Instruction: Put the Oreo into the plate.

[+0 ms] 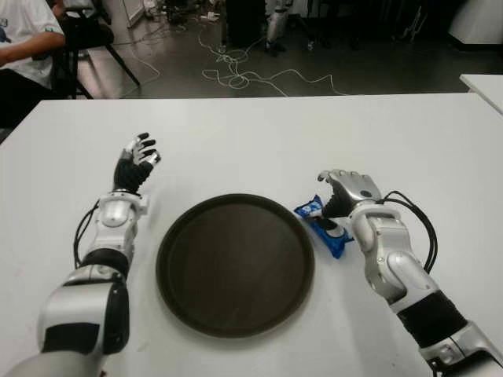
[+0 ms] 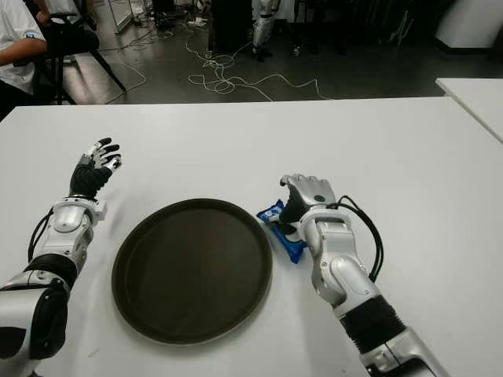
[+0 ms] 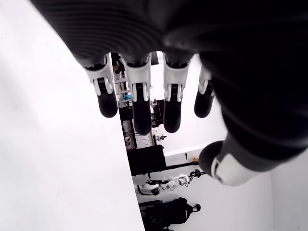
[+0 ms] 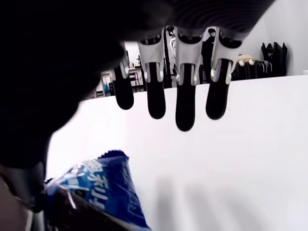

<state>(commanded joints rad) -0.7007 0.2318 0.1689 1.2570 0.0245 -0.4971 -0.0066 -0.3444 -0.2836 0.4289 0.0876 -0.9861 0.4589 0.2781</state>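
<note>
The Oreo, a blue packet [image 1: 312, 210], lies on the white table [image 1: 251, 141] against the right rim of the round dark brown plate [image 1: 236, 267]. My right hand [image 1: 346, 190] arches over the packet from the right. In the right wrist view its fingers [image 4: 185, 103] hang stretched out above the table, and the packet [image 4: 108, 192] lies below the palm beside the thumb. No finger is closed around it. My left hand [image 1: 137, 157] is held up with fingers spread, left of the plate and holding nothing. The plate holds nothing.
A person in a white shirt [image 1: 23, 39] sits by a black chair [image 1: 90, 39] beyond the table's far left corner. White cables [image 1: 244, 75] trail on the dark floor behind. A second white table's corner [image 1: 483, 86] shows at the far right.
</note>
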